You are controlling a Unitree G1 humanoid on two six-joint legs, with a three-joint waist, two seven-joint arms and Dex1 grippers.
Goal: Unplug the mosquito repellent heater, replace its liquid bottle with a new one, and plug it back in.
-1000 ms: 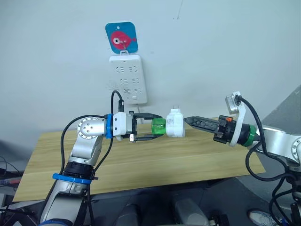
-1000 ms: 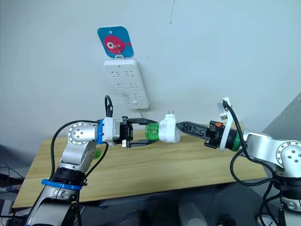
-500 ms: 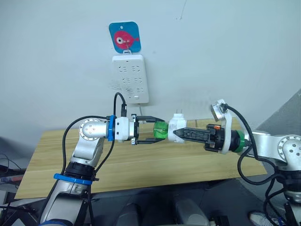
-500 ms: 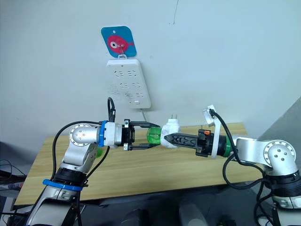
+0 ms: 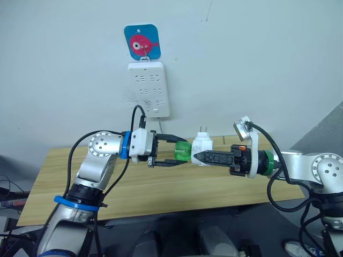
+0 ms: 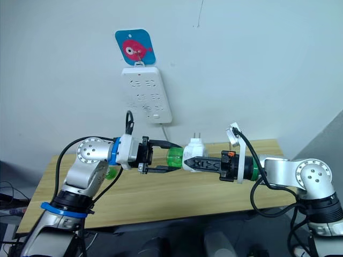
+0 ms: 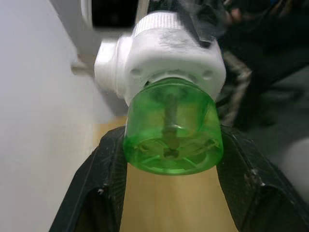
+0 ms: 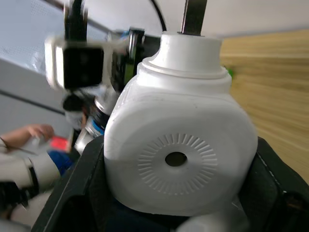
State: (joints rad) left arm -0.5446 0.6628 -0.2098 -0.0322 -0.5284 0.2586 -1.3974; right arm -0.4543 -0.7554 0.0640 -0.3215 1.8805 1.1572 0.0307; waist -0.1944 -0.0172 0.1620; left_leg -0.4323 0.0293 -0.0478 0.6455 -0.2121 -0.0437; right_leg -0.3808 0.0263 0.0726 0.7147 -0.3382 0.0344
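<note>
Left pincer (image 5: 177, 152) clamps the green bottle (image 5: 183, 151); right pincer (image 5: 199, 156) clamps the heater (image 5: 201, 144) joined to it, prongs upward. Both hang above the tabletop (image 5: 161, 184), below the wall power strip (image 5: 149, 89).

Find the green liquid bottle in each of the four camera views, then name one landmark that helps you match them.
Left eye view: green liquid bottle at centre, between the left gripper's fingers.
Right eye view: at centre, left of the white heater.
Left wrist view: central, base facing the camera.
Right wrist view: a green sliver behind the heater.
Shared landmark: the heater.
</note>
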